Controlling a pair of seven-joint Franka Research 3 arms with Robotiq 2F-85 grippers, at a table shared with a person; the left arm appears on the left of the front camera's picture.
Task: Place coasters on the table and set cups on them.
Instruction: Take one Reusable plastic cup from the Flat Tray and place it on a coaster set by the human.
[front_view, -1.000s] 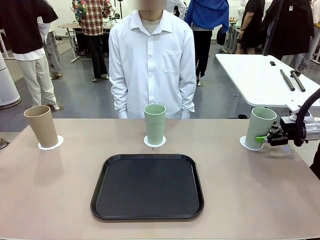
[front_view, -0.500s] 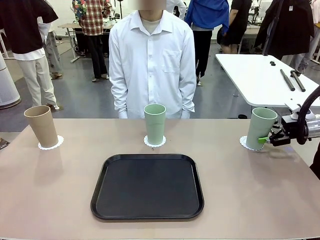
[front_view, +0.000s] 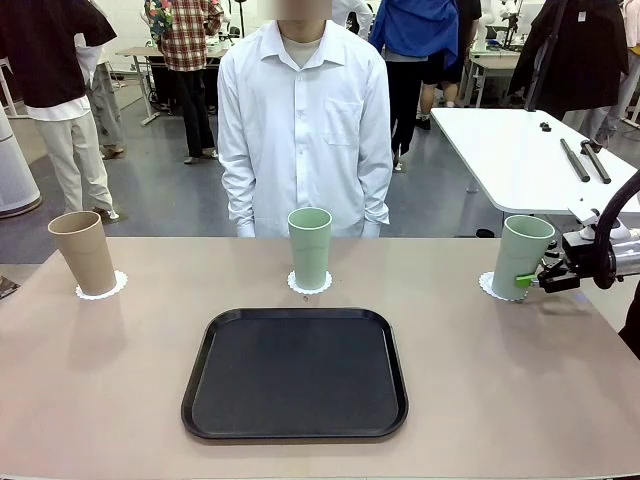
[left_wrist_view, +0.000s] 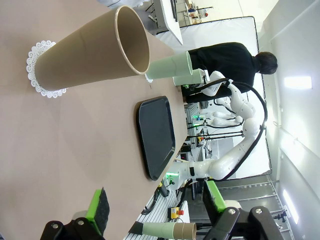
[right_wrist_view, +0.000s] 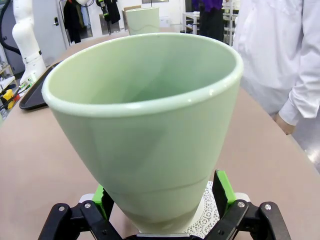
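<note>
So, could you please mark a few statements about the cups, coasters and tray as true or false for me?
1. The tan cup stands on a coaster. True.
2. The black tray holds a cup. False: it is bare.
3. The right gripper has open jaws on either side of a green cup. True.
4. All three cups are green. False: one is tan.
5. The left gripper grips the tan cup. False: it is open, apart from it.

The beige-pink table carries a black tray at its middle. Beyond the tray's far edge lies a white coaster under a mint cup. Far left of the tray, another coaster bears a tan cup; far right, a third coaster bears a mint cup.
</note>
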